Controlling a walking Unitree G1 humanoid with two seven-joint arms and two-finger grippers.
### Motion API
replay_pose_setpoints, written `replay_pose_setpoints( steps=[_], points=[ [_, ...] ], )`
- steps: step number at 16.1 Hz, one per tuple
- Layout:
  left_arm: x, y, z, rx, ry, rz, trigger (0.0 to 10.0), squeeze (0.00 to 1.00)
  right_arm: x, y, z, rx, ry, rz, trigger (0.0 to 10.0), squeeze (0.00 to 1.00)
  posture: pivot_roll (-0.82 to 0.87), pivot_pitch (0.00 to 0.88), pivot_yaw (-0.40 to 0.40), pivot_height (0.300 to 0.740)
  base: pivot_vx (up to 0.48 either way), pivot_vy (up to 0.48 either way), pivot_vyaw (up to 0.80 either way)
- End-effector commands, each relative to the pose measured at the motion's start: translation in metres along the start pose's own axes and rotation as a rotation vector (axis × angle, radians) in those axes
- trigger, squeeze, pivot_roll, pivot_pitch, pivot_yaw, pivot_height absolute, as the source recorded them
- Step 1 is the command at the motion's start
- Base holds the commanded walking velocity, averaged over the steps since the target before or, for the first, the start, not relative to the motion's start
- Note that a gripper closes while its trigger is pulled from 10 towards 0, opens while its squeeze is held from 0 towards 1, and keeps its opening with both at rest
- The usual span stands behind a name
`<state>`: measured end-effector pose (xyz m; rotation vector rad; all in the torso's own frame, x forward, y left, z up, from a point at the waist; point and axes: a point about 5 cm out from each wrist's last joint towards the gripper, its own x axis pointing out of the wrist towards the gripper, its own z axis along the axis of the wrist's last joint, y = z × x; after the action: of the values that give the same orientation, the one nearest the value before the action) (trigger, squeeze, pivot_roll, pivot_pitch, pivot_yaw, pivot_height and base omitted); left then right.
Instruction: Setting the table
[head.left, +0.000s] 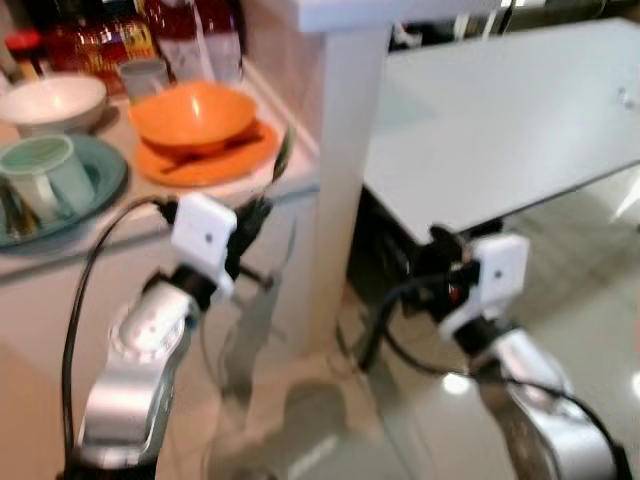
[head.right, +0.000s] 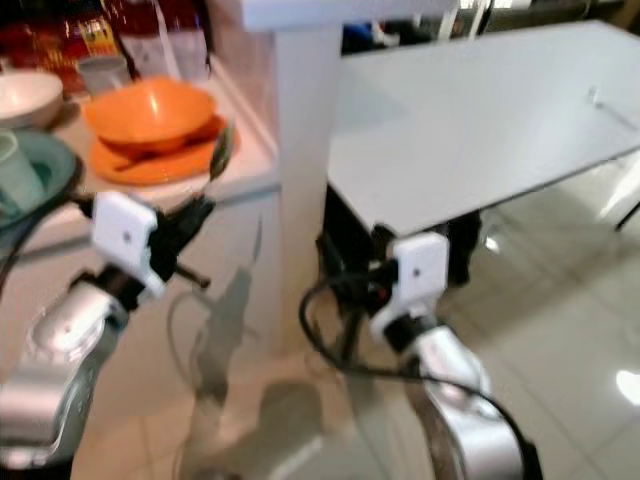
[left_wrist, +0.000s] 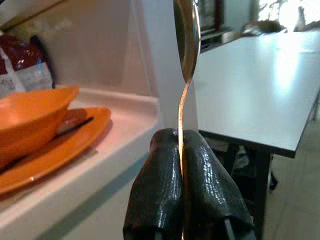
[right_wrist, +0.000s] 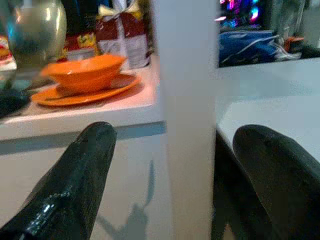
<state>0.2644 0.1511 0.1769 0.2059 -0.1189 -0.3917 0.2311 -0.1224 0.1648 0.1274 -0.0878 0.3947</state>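
Gripping a metal spoon (left_wrist: 186, 60) by its handle, the left gripper (left_wrist: 181, 150) has its two black fingers (left_wrist: 155, 195) pressed together on the thin stem, with the bowl of the spoon standing upright above them. Head views place this gripper (head.left: 255, 215) just in front of the counter (head.left: 290, 180) edge, the spoon's bowl (head.left: 283, 150) rising beside the orange plate (head.left: 205, 160). An orange bowl (head.left: 195, 110) sits on that plate, with a dark utensil (head.left: 200, 152) lying on the plate beneath the bowl's rim. Farther along the counter stand a white bowl (head.left: 50, 100), a teal plate (head.left: 105, 170) carrying a pale mug (head.left: 45, 175), and red packages (head.left: 100, 40) against the back wall. A white post (head.left: 335, 180) separates the counter from the table (head.left: 510, 120), whose pale top lies bare to the robot's right. The right gripper (right_wrist: 170, 165) is held low near the table's near edge, its fingers (right_wrist: 75, 180) spread wide apart with nothing between them. Tiled floor (head.left: 590, 300) shows below both arms.
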Motion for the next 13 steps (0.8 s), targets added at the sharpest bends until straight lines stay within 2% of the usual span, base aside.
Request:
replay_pose_setpoints(
  steps=[1,5,8,13],
  points=[
    [0.005,-0.004,0.006,0.013,-0.034,-0.001,10.0,0.0,0.0,-0.008,0.001,-0.025,0.003,-0.041,10.0,0.0,0.09,0.08,-0.007,0.74,0.0,-0.48,0.0],
    [0.016,0.001,0.005,0.009,-0.007,0.061,10.0,0.0,0.009,-0.019,0.004,-0.043,-0.017,-0.112,10.0,0.0,0.08,0.076,0.022,0.74,0.0,-0.48,0.0],
    [0.024,0.002,0.003,0.016,-0.001,0.074,10.0,0.0,0.007,-0.026,0.002,-0.045,-0.02,-0.201,10.0,0.0,0.08,0.069,0.04,0.74,0.0,-0.48,0.8],
    [0.029,-0.001,0.004,0.021,-0.001,0.076,10.0,0.0,0.01,-0.03,0.0,-0.059,-0.014,-0.238,10.0,0.0,0.08,0.061,0.041,0.74,0.0,-0.48,0.8]
  ],
)
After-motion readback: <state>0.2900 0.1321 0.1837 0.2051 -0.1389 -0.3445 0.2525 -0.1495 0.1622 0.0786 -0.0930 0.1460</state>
